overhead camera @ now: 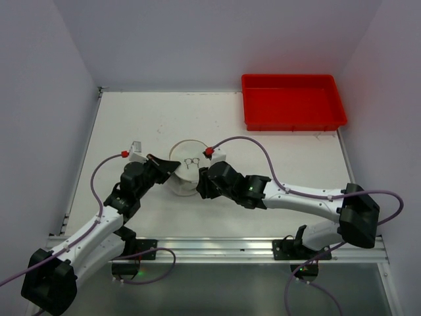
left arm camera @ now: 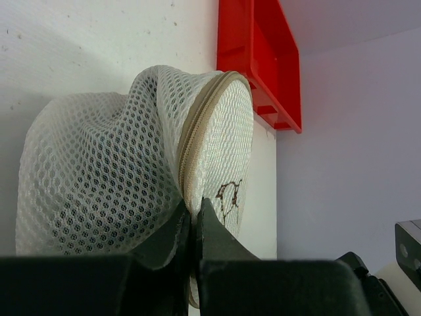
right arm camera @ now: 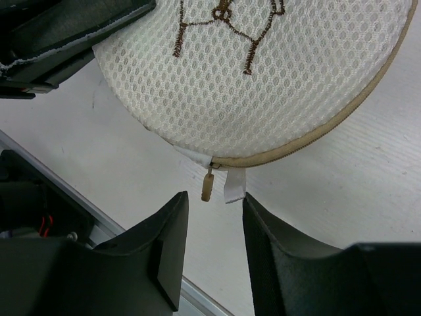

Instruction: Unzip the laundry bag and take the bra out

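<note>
The white mesh laundry bag [overhead camera: 186, 172] stands mid-table with its round face and small line drawing turned up. My left gripper [overhead camera: 172, 167] is shut on the bag's beige zipper seam [left arm camera: 191, 148] at its left rim; the tips show pinching it in the left wrist view [left arm camera: 193, 212]. My right gripper [overhead camera: 202, 185] is open just short of the bag's right front. In the right wrist view the beige zipper pull [right arm camera: 207, 185] and a white tab [right arm camera: 234, 185] hang between and just beyond the open fingertips [right arm camera: 214, 201]. The bag [right arm camera: 263, 72] is zipped. The bra is hidden.
A red plastic tray [overhead camera: 291, 102] sits at the far right of the table, also in the left wrist view [left arm camera: 263, 59]. White walls close in the table on three sides. A metal rail [overhead camera: 217, 249] runs along the near edge.
</note>
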Available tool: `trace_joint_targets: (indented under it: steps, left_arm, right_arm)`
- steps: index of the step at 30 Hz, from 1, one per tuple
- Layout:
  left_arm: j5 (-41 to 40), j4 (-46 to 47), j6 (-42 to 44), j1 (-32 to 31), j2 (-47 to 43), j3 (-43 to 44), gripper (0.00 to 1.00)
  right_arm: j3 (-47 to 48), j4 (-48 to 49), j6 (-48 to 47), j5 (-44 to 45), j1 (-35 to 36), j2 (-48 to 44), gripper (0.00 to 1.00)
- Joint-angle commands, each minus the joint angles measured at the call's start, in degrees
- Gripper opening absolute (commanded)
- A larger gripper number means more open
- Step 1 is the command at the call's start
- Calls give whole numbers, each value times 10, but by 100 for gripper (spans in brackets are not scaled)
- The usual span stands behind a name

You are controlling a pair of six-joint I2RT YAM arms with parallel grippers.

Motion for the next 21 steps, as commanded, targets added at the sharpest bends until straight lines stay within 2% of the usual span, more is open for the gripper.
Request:
trace_joint_targets:
  steps: [1,5,17,21]
  left_arm:
    - [-19,13,-9,-5,-5,22,0]
    - [-22,13,-12,-7,-5,22,0]
    - [-23,13,-12,-12,-2,26,0]
    - [-23,7,-11,-11,-2,26,0]
  right_arm:
    - [29,19,8,20,0,15,40]
    - [33,21,13,9,0,23,34]
    - [45,29,11,4,0,41,28]
    - [49,27,7,7,1,50,18]
